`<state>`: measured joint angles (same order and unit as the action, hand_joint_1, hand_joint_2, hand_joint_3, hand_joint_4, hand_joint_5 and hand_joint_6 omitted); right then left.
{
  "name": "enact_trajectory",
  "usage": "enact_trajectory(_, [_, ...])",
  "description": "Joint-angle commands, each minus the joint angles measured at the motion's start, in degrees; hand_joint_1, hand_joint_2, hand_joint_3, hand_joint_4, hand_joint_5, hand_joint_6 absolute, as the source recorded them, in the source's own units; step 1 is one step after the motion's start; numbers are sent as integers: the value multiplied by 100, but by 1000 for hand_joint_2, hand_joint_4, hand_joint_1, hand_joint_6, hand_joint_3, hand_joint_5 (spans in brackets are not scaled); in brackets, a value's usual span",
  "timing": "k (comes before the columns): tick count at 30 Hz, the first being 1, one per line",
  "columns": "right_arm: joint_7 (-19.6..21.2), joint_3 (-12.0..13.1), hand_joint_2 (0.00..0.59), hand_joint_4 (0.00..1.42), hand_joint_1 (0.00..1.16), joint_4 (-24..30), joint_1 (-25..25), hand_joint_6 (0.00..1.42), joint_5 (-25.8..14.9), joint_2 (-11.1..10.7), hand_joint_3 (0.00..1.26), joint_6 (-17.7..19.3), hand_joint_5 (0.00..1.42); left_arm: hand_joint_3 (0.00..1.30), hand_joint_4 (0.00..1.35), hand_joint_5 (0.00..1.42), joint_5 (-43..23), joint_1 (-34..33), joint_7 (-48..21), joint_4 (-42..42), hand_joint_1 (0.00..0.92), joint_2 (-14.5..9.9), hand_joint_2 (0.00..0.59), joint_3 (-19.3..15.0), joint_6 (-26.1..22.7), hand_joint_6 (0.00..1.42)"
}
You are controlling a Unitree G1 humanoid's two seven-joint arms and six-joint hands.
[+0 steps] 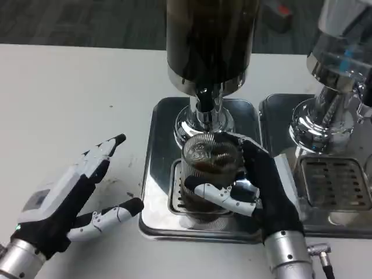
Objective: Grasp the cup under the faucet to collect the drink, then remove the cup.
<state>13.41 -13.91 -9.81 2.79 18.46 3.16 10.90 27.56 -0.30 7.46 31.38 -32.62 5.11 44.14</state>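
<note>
1. Cup (pixel 210 168): clear ribbed glass, upright on the drip grate (pixel 176 200) of a steel tray (pixel 160 145), directly below the faucet (pixel 204 107) of the dark drink dispenser (pixel 209 40).
2. Right hand (pixel 256 189): wrapped around the cup, fingers across its front, gripping it.
3. Left hand (pixel 70 197): hovering above the white table (pixel 64 99), fingers spread, holding nothing.
4. Second dispenser (pixel 334 70): stands to the right on its own tray.

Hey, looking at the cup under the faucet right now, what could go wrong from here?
1. The ribbed glass cup already holds dark drink; a tilt while the right hand lifts it away might spill onto the steel drip tray.
2. The cup sits close beneath the faucet, so raising it may knock the spout.
3. The left hand hovers open above the table, giving no support.
</note>
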Motion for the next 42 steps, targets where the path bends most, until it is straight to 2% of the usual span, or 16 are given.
enact_trajectory(1, [130,53,282,478,1019,285,119,886,5,43,406,139,627,0,0,0,111,-60,-70,-10,0,-62,136,100,-154,0])
enact_trajectory(13, [189,-9,273,493,1014,651,324,927,49,96,411,161,652,0,0,0,102,-120,-103,29,0,-89,137,155,-200,0])
enact_trajectory(16, [221,-26,259,524,1028,780,365,947,153,56,418,128,720,0,0,0,151,-120,-68,8,0,-105,138,162,-197,0])
enact_trajectory(22, [215,-55,255,539,1037,1005,486,964,347,5,419,83,748,0,0,0,173,-119,-40,-5,0,-111,140,156,-202,0])
enact_trajectory(27, [165,-157,255,539,1038,1312,602,981,721,-148,419,-19,764,0,0,0,313,-113,-54,-90,0,-190,121,161,-212,0])
enact_trajectory(33, [2,-131,241,554,1043,1447,763,988,664,-204,419,-111,783,0,0,0,337,-28,-42,-262,0,-228,117,131,-269,0])
enact_trajectory(42, [-67,-130,237,562,1044,1673,1053,1021,617,-236,432,-34,787,0,0,0,535,103,74,-492,0,-323,117,107,-309,0])
